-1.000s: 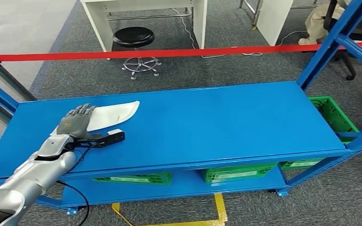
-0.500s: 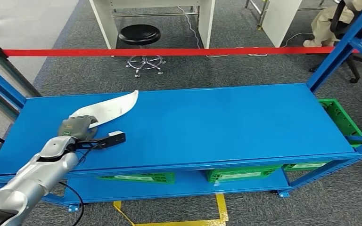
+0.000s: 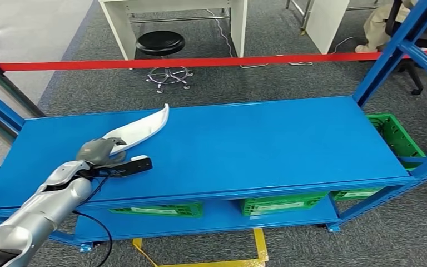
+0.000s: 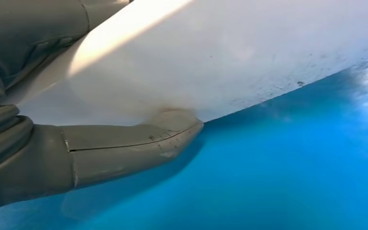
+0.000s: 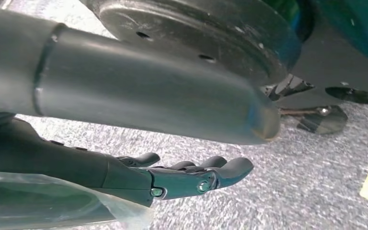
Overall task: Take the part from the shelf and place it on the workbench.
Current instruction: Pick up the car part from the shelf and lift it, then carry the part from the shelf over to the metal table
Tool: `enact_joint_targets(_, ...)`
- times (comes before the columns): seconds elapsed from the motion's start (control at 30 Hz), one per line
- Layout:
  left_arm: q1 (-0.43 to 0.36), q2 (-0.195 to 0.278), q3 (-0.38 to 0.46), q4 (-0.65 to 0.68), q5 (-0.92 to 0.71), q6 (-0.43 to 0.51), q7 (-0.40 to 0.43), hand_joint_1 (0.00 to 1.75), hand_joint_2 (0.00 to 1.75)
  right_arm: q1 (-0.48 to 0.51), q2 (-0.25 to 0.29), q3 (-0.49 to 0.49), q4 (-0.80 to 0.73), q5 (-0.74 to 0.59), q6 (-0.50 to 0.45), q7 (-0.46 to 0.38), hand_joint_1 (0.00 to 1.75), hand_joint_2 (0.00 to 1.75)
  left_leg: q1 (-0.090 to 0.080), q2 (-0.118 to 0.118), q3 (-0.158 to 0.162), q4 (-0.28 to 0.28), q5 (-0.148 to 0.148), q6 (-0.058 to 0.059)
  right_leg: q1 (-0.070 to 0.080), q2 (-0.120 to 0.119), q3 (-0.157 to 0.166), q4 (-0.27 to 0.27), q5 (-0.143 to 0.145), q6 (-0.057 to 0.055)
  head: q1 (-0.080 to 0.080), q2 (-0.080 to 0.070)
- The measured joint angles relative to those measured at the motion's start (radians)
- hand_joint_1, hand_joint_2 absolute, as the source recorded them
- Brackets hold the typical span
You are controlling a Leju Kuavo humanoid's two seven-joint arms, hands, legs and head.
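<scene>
The left hand (image 3: 101,150) grips the white curved part (image 3: 139,127) (far tip tilted up) above the blue shelf (image 3: 267,139), while the right hand (image 5: 191,177) hangs with fingers (image 5: 230,167) loosely apart, holding nothing.

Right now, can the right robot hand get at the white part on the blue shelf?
Probably not. The right robot hand hangs low over the grey carpet, fingers loosely apart. The white part is already gripped by the left robot hand on the blue shelf.

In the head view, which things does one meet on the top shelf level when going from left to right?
Left hand gripping the white part → bare blue shelf top → green crate past the shelf's right end.
</scene>
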Motion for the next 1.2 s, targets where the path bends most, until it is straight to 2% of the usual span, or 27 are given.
enact_joint_targets(0.03,0.0,0.0,0.001,-0.006,0.005,-0.001,-0.006,1.75,1.75,-0.001,0.0,0.002,0.0,-0.001,0.0,0.0,0.0,0.0,-0.002,0.0,0.019,-0.045,0.012,0.004,0.001,-0.001,-0.002,0.001,0.0,0.004,0.0,0.0)
enact_joint_targets(0.07,0.0,0.0,0.001,-0.01,0.008,-0.001,-0.01,1.75,1.75,-0.001,0.0,0.003,0.0,-0.001,0.0,-0.001,0.0,0.0,-0.005,0.0,0.026,-0.064,0.012,0.006,0.002,-0.001,-0.004,0.001,0.0,0.009,0.001,0.0)
enact_joint_targets(0.13,0.005,-0.001,0.001,-0.023,0.026,0.008,-0.03,1.75,1.75,-0.002,0.0,0.006,0.0,-0.002,0.0,-0.001,0.0,0.0,-0.005,0.001,0.026,-0.071,0.014,0.011,0.001,-0.002,-0.007,-0.001,0.001,0.021,0.001,0.0)
enact_joint_targets(0.2,0.015,-0.007,0.004,-0.047,0.075,0.03,-0.065,1.75,1.75,-0.002,0.0,0.007,0.0,-0.007,0.0,-0.002,0.0,0.0,-0.001,0.003,0.029,-0.08,0.021,0.022,0.0,-0.001,-0.022,0.024,-0.019,0.03,0.003,0.0)
enact_joint_targets(0.23,0.025,-0.013,0.007,-0.064,0.114,0.04,-0.086,1.75,1.75,-0.001,0.0,0.008,0.0,-0.01,0.0,-0.002,0.0,0.0,0.002,0.005,0.029,-0.085,0.024,0.027,0.0,0.0,-0.044,0.067,-0.045,0.034,0.005,0.0)
enact_joint_targets(0.3,0.05,-0.031,0.019,-0.105,0.207,0.05,-0.127,1.75,1.75,0.001,0.0,0.011,0.0,-0.016,-0.002,-0.003,0.0,0.0,0.002,0.006,0.026,-0.084,0.024,0.032,-0.001,0.0,-0.107,0.199,-0.107,0.04,0.007,0.0)
enact_joint_targets(0.33,0.065,-0.042,0.024,-0.128,0.249,0.05,-0.141,1.75,1.75,0.002,0.0,0.012,0.0,-0.019,-0.003,-0.004,0.0,0.0,0.001,0.005,0.025,-0.084,0.024,0.032,-0.002,0.0,-0.136,0.257,-0.126,0.042,0.007,0.0)
enact_joint_targets(0.37,0.079,-0.052,0.027,-0.15,0.278,0.049,-0.149,1.75,1.75,0.002,0.0,0.013,0.0,-0.021,-0.004,-0.004,0.0,0.0,0.001,0.005,0.025,-0.083,0.023,0.033,-0.002,0.0,-0.15,0.283,-0.125,0.044,0.007,0.0)
enact_joint_targets(0.4,0.09,-0.06,0.028,-0.169,0.294,0.047,-0.152,1.75,1.75,0.002,0.0,0.013,0.0,-0.023,-0.005,-0.005,0.0,0.0,0.002,0.004,0.026,-0.082,0.022,0.032,-0.002,0.0,-0.145,0.268,-0.105,0.045,0.008,0.0)
enact_joint_targets(0.47,0.104,-0.072,0.029,-0.199,0.307,0.046,-0.154,1.75,1.75,0.001,0.0,0.013,0.0,-0.025,-0.006,-0.005,0.0,0.0,0.003,0.004,0.027,-0.077,0.017,0.026,-0.003,-0.001,-0.089,0.139,-0.034,0.044,0.008,0.0)
enact_joint_targets(0.53,0.109,-0.078,0.034,-0.224,0.332,0.05,-0.168,1.75,1.75,0.0,0.0,0.014,0.0,-0.026,-0.008,-0.007,0.0,0.0,-0.001,0.004,0.021,-0.068,0.011,0.016,-0.002,-0.001,-0.034,0.027,0.003,0.039,0.008,0.0)
enact_joint_targets(0.57,0.114,-0.08,0.039,-0.238,0.363,0.052,-0.186,1.75,1.75,0.001,0.0,0.015,0.0,-0.027,-0.008,-0.007,0.0,0.0,-0.003,0.004,0.019,-0.064,0.01,0.012,-0.002,-0.001,-0.024,0.008,0.004,0.035,0.008,0.0)
enact_joint_targets(0.63,0.132,-0.092,0.053,-0.279,0.476,0.05,-0.238,1.75,1.75,0.004,0.001,0.019,0.0,-0.031,-0.01,-0.01,0.0,0.0,-0.004,0.004,0.016,-0.061,0.009,0.007,0.0,0.001,-0.022,0.008,0.002,0.024,0.007,0.0)
enact_joint_targets(0.7,0.155,-0.104,0.066,-0.337,0.607,0.039,-0.28,1.75,1.75,0.005,0.001,0.023,0.0,-0.036,-0.012,-0.013,0.0,0.0,-0.001,0.004,0.008,-0.038,-0.01,-0.001,-0.002,0.001,-0.02,0.008,0.001,0.013,0.005,0.0)
enact_joint_targets(0.73,0.163,-0.108,0.071,-0.366,0.651,0.033,-0.289,1.75,1.75,0.003,0.001,0.025,0.0,-0.038,-0.013,-0.014,0.0,0.0,0.0,0.004,-0.007,0.0,-0.035,-0.006,-0.004,0.0,-0.019,0.007,0.001,0.008,0.004,0.0)
enact_joint_targets(0.83,0.186,-0.116,0.08,-0.424,0.693,0.026,-0.294,1.75,1.75,0.002,0.001,0.03,0.0,-0.04,-0.015,-0.016,0.0,0.0,0.002,0.004,-0.096,0.199,-0.124,-0.016,-0.004,0.001,-0.018,0.007,-0.001,0.001,0.003,0.0)
enact_joint_targets(0.87,0.196,-0.116,0.082,-0.437,0.695,0.025,-0.294,1.75,1.75,0.003,0.001,0.03,0.0,-0.041,-0.014,-0.016,0.0,0.0,0.002,0.004,-0.115,0.238,-0.131,-0.016,-0.003,0.002,-0.017,0.007,-0.002,0.0,0.002,0.0)
enact_joint_targets(0.9,0.204,-0.117,0.084,-0.448,0.697,0.025,-0.294,1.75,1.75,0.004,0.001,0.031,0.0,-0.041,-0.014,-0.016,0.0,0.0,0.002,0.004,-0.116,0.236,-0.117,-0.014,-0.003,0.004,-0.016,0.007,-0.002,0.0,0.002,0.0)
enact_joint_targets(0.93,0.209,-0.117,0.085,-0.459,0.699,0.025,-0.294,1.75,1.75,0.004,0.001,0.031,0.0,-0.041,-0.014,-0.016,0.0,0.0,0.002,0.004,-0.099,0.194,-0.085,-0.01,-0.003,0.005,-0.014,0.007,-0.003,0.0,0.002,0.0)
enact_joint_targets(1.0,0.211,-0.117,0.088,-0.478,0.7,0.025,-0.294,1.75,1.75,0.003,0.001,0.032,0.0,-0.041,-0.014,-0.016,0.0,0.0,-0.001,0.004,-0.036,0.052,-0.012,0.003,0.0,0.006,-0.011,0.007,-0.005,0.002,0.003,0.0)
enact_joint_targets(1.03,0.211,-0.117,0.089,-0.486,0.701,0.025,-0.294,1.75,1.75,0.002,0.002,0.032,0.0,-0.041,-0.014,-0.016,0.0,0.0,-0.003,0.003,-0.011,-0.006,0.009,0.008,0.001,0.006,-0.011,0.008,-0.004,0.006,0.003,0.0)
enact_joint_targets(1.07,0.212,-0.118,0.09,-0.493,0.704,0.028,-0.296,1.75,1.75,0.002,0.002,0.033,0.0,-0.042,-0.015,-0.016,0.0,0.0,-0.006,0.003,0.002,-0.039,0.016,0.012,0.002,0.006,-0.013,0.009,-0.004,0.01,0.003,0.0)
enact_joint_targets(1.13,0.229,-0.12,0.1,-0.516,0.748,0.077,-0.333,1.75,1.75,0.002,0.003,0.033,0.0,-0.046,-0.018,-0.016,0.0,0.0,-0.008,0.002,0.005,-0.053,0.015,0.016,0.002,0.006,-0.016,0.009,0.001,0.02,0.004,0.0)
enact_joint_targets(1.2,0.267,-0.125,0.133,-0.581,0.845,0.2,-0.402,1.75,1.75,0.004,0.004,0.033,0.0,-0.056,-0.028,-0.016,0.0,0.0,-0.004,0.007,0.005,-0.061,0.021,0.023,0.002,0.007,-0.024,0.019,-0.015,0.029,0.005,0.0)
